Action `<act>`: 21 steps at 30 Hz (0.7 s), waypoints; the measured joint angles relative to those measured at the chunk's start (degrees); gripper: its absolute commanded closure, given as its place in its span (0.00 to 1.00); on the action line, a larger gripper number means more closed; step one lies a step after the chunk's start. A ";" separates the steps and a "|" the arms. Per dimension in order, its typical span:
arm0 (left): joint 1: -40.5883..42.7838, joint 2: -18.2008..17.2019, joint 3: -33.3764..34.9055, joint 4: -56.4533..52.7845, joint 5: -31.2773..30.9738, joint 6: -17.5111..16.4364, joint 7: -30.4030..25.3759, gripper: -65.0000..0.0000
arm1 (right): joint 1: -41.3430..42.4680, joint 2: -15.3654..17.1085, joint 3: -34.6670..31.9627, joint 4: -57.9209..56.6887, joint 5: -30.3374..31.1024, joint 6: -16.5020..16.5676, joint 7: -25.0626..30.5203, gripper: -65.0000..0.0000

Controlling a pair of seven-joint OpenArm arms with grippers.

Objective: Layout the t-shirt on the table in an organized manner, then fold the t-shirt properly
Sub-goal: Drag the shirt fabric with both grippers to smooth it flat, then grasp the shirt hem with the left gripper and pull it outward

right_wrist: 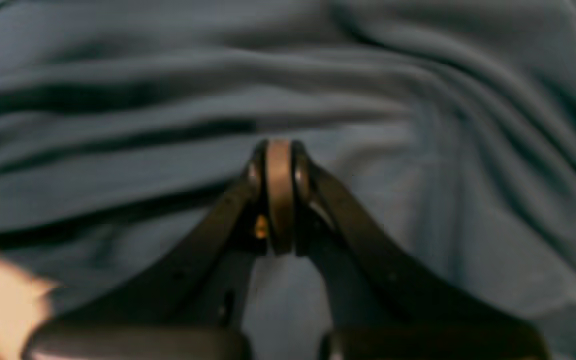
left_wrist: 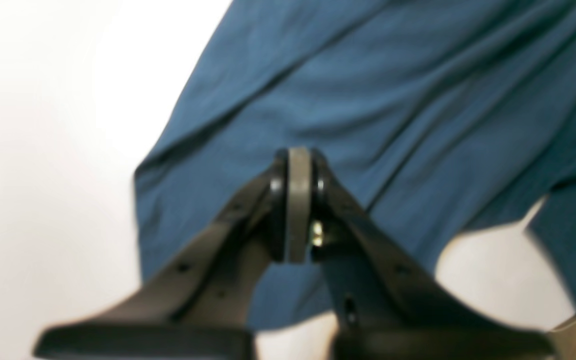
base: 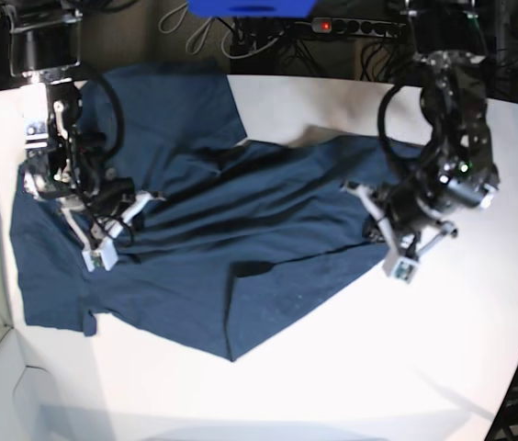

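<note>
The t-shirt lies rumpled across the white surface, collar hidden. Both wrist views are blurred: left gripper and right gripper show jaws closed together, apparently pinching nothing.

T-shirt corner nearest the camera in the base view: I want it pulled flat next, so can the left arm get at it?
Probably yes: only cloth lies between the left gripper and that corner of the t-shirt, with nothing in the way.
</note>
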 measured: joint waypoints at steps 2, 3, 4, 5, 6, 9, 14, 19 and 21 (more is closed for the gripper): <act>-1.66 1.79 0.00 -2.10 0.15 0.07 0.09 0.70 | -1.16 -0.76 0.15 2.16 -0.48 0.31 -1.92 1.00; -2.47 2.60 0.00 -3.26 0.15 0.09 0.02 0.59 | -1.79 -1.14 0.17 2.91 -1.16 0.26 -4.04 1.00; -3.30 3.32 0.35 -4.37 0.42 0.20 -0.02 0.50 | -2.62 -1.60 0.22 3.65 -1.03 0.28 -4.63 1.00; -4.02 3.91 1.03 -5.25 0.57 0.24 -0.02 0.43 | -3.39 -1.88 0.20 4.55 -0.90 0.28 -5.14 0.99; -4.92 4.37 1.97 -6.32 0.63 0.26 -0.13 0.37 | -3.87 -2.03 0.15 5.35 -0.57 0.33 -6.47 0.96; -8.24 7.04 6.08 -10.91 0.61 0.63 -1.20 0.33 | -5.01 -2.32 0.22 7.06 -0.66 0.33 -7.08 0.84; -11.65 11.56 14.19 -17.20 3.91 0.92 -12.20 0.34 | -6.99 -2.32 0.09 9.35 -0.66 0.33 -7.39 0.73; -14.93 15.87 20.90 -28.17 14.16 10.10 -21.77 0.34 | -8.13 -2.78 -0.11 9.33 -0.63 0.33 -7.23 0.73; -16.44 15.76 22.01 -31.87 15.28 14.23 -23.28 0.34 | -8.59 -2.62 0.00 9.35 -0.68 0.33 -7.34 0.73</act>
